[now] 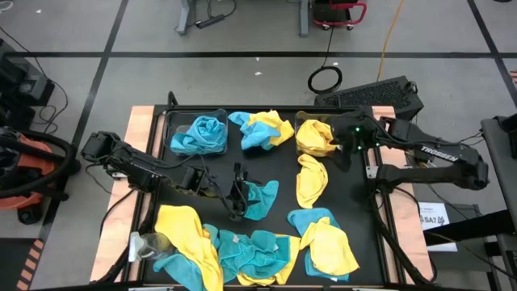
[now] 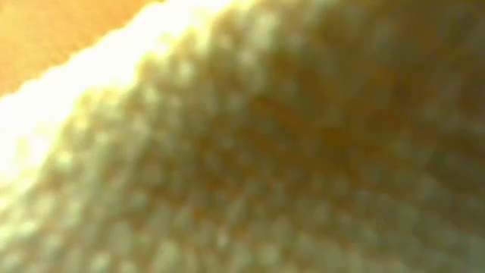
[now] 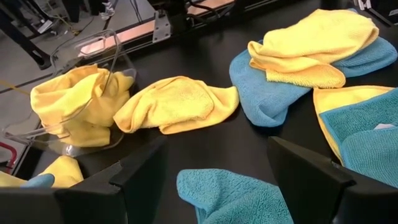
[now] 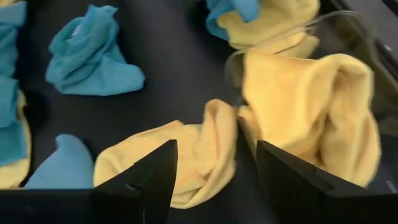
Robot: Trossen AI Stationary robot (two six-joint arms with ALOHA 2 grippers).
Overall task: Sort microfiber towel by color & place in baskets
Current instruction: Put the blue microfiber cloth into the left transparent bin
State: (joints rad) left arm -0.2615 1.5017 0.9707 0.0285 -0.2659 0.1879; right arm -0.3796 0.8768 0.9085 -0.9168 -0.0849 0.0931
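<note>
Filling low view: yellow towel (all else hidden)

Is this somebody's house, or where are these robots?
Probably a robot lab or workshop, not a house. The grey floor has black tape lines, a cable lies coiled on it, and two arms work at a black table strewn with yellow and teal towels.

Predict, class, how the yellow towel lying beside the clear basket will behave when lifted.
The yellow towel lies crumpled in soft folds, so it will probably droop rather than hold shape. It looks thin, so likely light. Its nubby weave probably grips well.
</note>
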